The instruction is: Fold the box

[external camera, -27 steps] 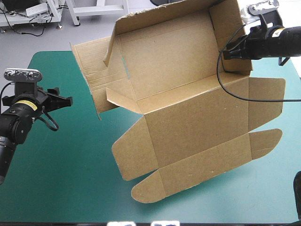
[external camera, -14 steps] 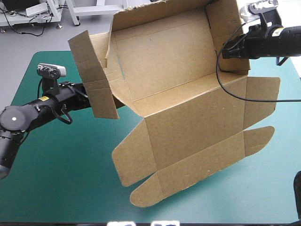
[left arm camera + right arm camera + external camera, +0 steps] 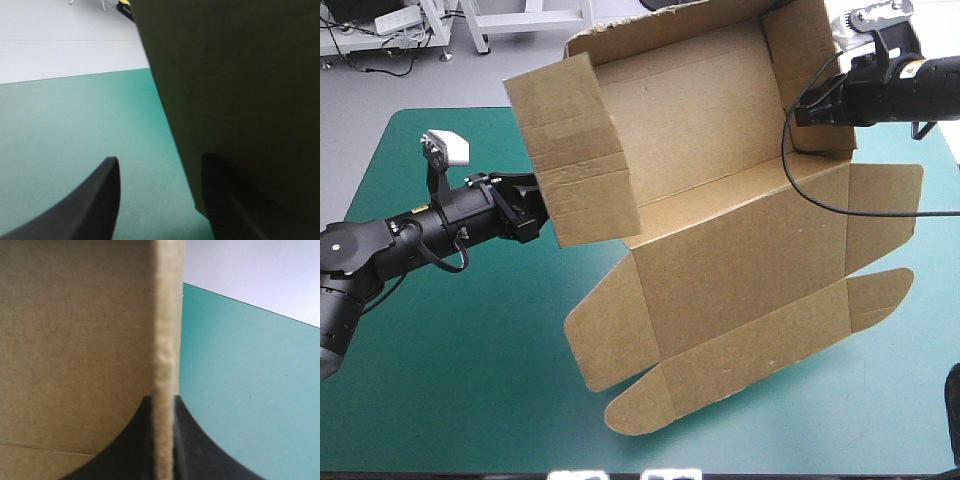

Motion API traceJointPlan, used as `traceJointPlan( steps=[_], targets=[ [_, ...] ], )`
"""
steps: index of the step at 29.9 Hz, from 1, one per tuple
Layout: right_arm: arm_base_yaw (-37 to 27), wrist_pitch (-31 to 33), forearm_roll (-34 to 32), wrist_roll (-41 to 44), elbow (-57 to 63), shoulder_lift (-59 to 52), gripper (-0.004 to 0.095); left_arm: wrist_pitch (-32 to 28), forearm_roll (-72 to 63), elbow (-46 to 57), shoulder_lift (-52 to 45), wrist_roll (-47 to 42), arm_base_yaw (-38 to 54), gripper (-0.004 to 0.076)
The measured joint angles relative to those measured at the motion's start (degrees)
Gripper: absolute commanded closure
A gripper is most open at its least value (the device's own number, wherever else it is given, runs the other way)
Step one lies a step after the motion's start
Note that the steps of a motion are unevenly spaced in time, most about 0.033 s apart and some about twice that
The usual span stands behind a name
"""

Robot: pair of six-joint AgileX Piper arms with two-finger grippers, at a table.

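The brown box (image 3: pixel 740 250) lies half raised across the table's middle. Its back wall is tilted up, and its lid with rounded flaps lies flat toward the front edge. My right gripper (image 3: pixel 802 110) is at the far right corner, shut on the box's right side wall. In the right wrist view the board's pale edge (image 3: pixel 167 340) runs up between that gripper's (image 3: pixel 162 402) closed fingers. My left gripper (image 3: pixel 532 205) is open against the outside of the left side flap (image 3: pixel 575 150), which stands up. In the left wrist view one finger (image 3: pixel 222 200) touches the board (image 3: pixel 240 75).
The teal-green cover (image 3: pixel 450 350) stretches left of and in front of the box. The box's raised back wall reaches past the table's far edge (image 3: pixel 470 110).
My left arm has swung right from the table's left side to the box. The left flap has turned from splayed outward to standing upright. The right gripper has kept its hold.
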Motion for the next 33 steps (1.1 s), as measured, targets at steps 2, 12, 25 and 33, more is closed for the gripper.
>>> traceJointPlan(
  steps=[2,12,25,33],
  targets=[
    [0.0,0.0,-0.18,0.0,0.0,0.0,0.0932,1.25,-1.65,0.0,0.0,0.69,0.0,0.0308],
    [3.7,0.0,-2.59,0.23,0.0,1.72,0.0931,4.48,-8.59,0.0,0.0,4.11,0.0,0.0307],
    [7.34,-0.06,-7.83,2.55,0.0,2.95,0.0931,4.33,-10.75,-0.05,0.0,5.52,0.0,0.0307],
    [8.88,-1.36,-9.01,4.28,0.0,3.0,0.0931,-0.86,-8.63,-0.05,0.0,5.17,0.0,0.0307]
  ],
)
